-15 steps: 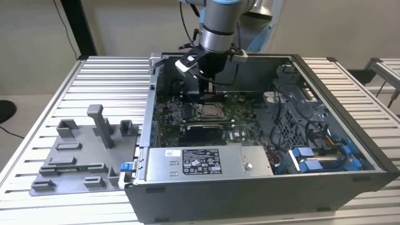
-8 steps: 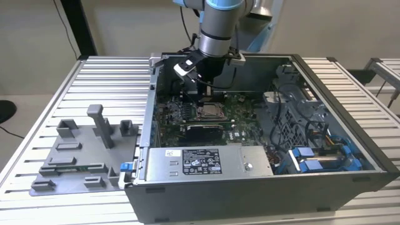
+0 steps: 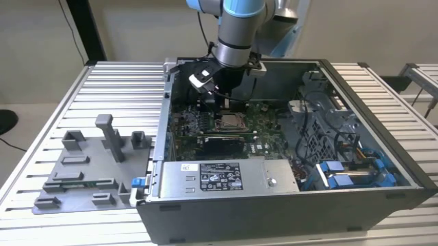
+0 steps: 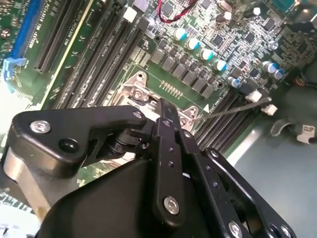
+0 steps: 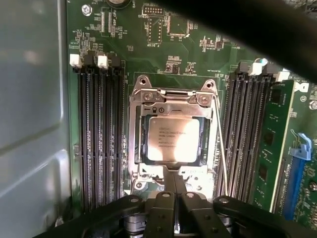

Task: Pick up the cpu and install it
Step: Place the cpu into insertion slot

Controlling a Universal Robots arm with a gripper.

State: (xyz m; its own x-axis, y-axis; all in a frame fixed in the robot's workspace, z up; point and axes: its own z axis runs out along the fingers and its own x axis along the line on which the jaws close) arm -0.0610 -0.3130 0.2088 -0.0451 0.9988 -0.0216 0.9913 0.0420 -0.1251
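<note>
Finding: my gripper (image 5: 174,179) is lowered inside the open computer case (image 3: 287,210) and hangs over the green motherboard (image 5: 163,49), right at one edge of the metal socket frame (image 5: 171,96). My fingers (image 5: 168,186) are pressed together with only a hairline seam between them and nothing clamped there; in the second wrist view the gripper (image 4: 162,105) shows edge-on as a single black blade. I cannot tell whether the fingertips touch the frame or stand just above it. The cpu (image 5: 173,140) lies flat inside the frame's square window with its pale metal top facing up, apart from my fingertips. In the exterior view the cpu (image 3: 230,121) sits directly below the gripper (image 3: 224,102). Rows of black memory slots (image 5: 99,139) flank the socket on both sides. A thin wire lever (image 5: 221,148) runs along one side of the frame. A grey fixture tray (image 3: 75,174) rests on the ribbed table (image 3: 116,87), beside the case at the exterior view's left.
</note>
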